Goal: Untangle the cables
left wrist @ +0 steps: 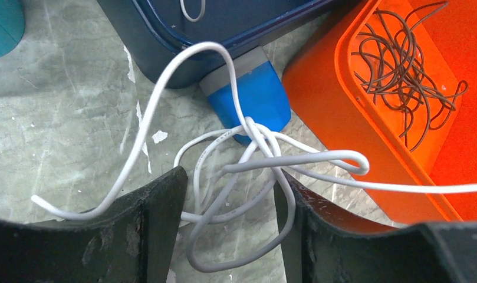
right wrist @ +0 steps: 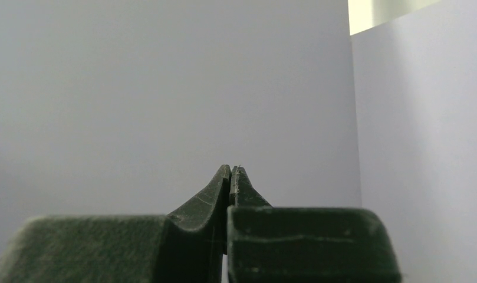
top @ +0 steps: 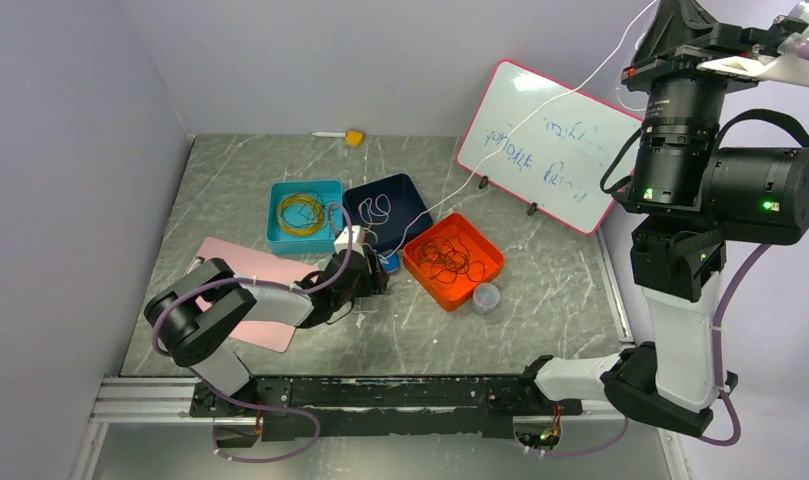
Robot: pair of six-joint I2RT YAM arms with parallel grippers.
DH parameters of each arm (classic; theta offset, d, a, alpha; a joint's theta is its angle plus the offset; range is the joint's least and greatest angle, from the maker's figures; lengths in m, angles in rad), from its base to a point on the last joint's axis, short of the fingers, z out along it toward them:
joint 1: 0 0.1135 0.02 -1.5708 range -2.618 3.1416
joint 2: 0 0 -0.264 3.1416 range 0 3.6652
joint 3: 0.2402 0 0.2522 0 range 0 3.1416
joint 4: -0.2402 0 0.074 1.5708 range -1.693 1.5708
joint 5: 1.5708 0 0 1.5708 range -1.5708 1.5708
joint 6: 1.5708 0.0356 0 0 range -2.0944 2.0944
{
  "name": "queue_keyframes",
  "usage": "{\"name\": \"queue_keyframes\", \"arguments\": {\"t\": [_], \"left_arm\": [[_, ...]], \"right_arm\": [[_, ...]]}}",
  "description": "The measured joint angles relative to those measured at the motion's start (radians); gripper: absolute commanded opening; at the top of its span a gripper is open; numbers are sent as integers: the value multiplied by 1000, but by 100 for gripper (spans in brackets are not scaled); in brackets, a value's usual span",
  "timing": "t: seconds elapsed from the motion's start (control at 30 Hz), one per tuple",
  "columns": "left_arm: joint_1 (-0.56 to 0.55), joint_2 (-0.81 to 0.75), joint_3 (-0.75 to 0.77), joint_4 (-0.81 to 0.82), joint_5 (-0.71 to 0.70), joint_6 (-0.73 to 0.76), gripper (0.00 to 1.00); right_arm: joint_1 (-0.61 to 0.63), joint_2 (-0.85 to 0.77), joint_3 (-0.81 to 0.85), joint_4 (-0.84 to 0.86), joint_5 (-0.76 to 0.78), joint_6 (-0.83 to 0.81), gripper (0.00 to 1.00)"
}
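Left gripper (left wrist: 230, 177) low over table (left wrist: 59, 118) — fingers apart, straddling knotted white cable (left wrist: 255, 128) just beside navy tray (left wrist: 165, 53). Dark brown-red cables (left wrist: 401, 71) heaped in orange tray (left wrist: 318, 100). Right gripper (right wrist: 232, 172) raised high — fingers pressed together.

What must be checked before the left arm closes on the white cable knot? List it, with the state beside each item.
1. Left end effector open: ok, jaws stand apart.
2. White cable knot inside its gap: ok, several loops lie between the jaws.
3. Dark wires out of the grasp: ok, they lie inside the orange tray.
4. Blue block by the navy tray free of the cable: cannot tell, the cable crosses over it.
5. Right end effector holding the cable's far end: cannot tell; jaws shut, no cable visible between the tips.
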Motion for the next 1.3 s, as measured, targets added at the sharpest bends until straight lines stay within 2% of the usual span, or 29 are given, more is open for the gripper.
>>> {"name": "queue_keyframes", "arguments": {"t": [0.23,0.3,0.5,0.7,0.77,0.87,0.93,1.2,1.3], "left_arm": [[0,0,1,-5,-9,-29,75],[0,0,2,-4,-19,-40,74],[0,2,2,-9,-40,-62,62],[0,4,2,-20,-60,-74,55],[1,4,2,-24,-66,-80,46],[6,3,-2,-40,-83,-97,20],[10,-4,-8,-60,-92,-112,9],[15,-142,-43,-272,-149,-183,7],[17,-207,-57,-373,-175,-187,7]], "right_arm": [[0,10,17,2,0,-18,0],[0,10,21,10,0,-26,0],[0,7,42,36,0,-49,0],[3,3,55,60,-2,-65,0],[4,3,63,59,-6,-64,0],[4,0,71,43,-46,-43,0],[4,-11,65,12,-108,-13,0],[5,-82,-27,-158,-316,143,0],[5,-94,-32,-289,-354,198,0]]}}
